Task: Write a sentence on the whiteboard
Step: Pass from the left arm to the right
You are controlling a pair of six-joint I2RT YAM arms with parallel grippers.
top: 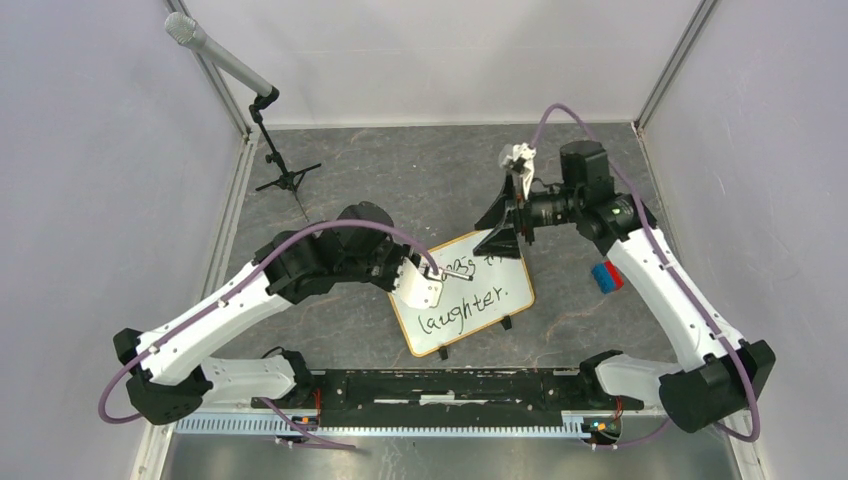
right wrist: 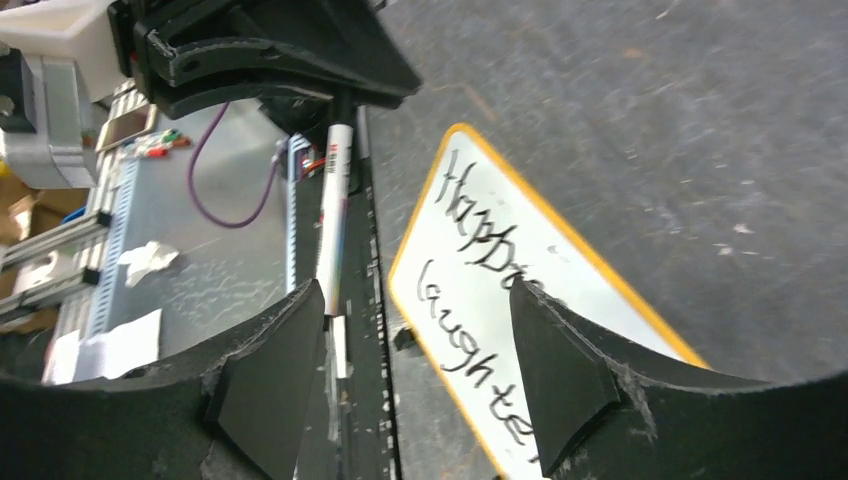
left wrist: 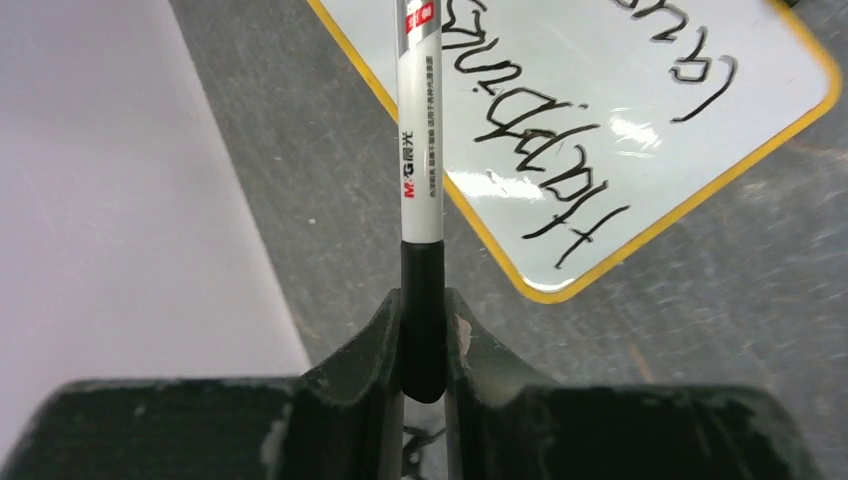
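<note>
While the left gripper (left wrist: pixel 423 310) clamps a marker (left wrist: pixel 420 150), the whiteboard (top: pixel 495 278) lies mid-bench toward the near edge, bearing the sentence (top: pixel 465 305) "Happiness in laughter."; the right gripper (right wrist: pixel 415 300) hovers over its far corner, jaws apart.

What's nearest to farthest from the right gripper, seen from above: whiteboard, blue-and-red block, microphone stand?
1. the whiteboard, its far edge right by the right gripper.
2. the blue-and-red block, off to the gripper's right.
3. the microphone stand, far back on the left.
</note>
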